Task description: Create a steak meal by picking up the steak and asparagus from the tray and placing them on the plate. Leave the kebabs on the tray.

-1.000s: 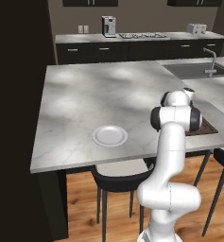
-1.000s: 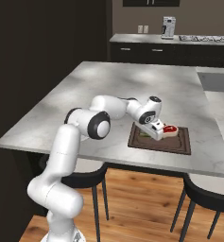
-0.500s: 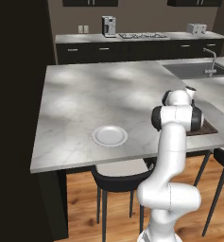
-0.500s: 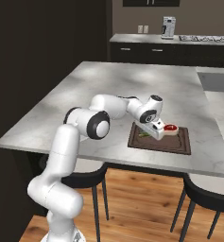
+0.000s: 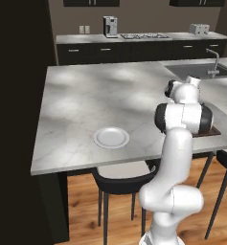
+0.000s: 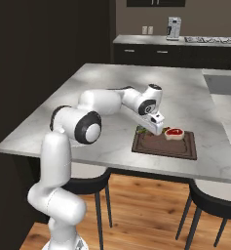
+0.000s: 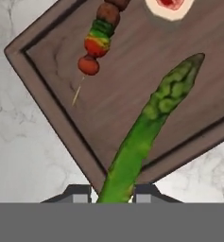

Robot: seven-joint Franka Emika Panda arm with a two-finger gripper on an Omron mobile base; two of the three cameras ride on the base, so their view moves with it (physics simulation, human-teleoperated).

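Left base view: plate (image 5: 111,138) bare on counter (image 5: 86,105), well apart from tray (image 5: 211,132), which the arm mostly hides.

Right base view: gripper (image 6: 157,128) over tray's (image 6: 165,146) near-left end; steak (image 6: 174,133) lies on it.

Hand view: jaws closed on asparagus (image 7: 149,127), stalk end between fingertips (image 7: 144,191); kebab (image 7: 100,35) beside. Advice: lift straight, clear the rim, avoid the kebab. No legible writing.

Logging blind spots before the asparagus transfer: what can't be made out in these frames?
- Tray, left base view: mostly hidden behind the arm.
- Steak, hand view: cut off by the top edge.
- Asparagus base, hand view: runs down between the tool fingertips; contact itself unclear.
- Kebab: top cut by the edge.
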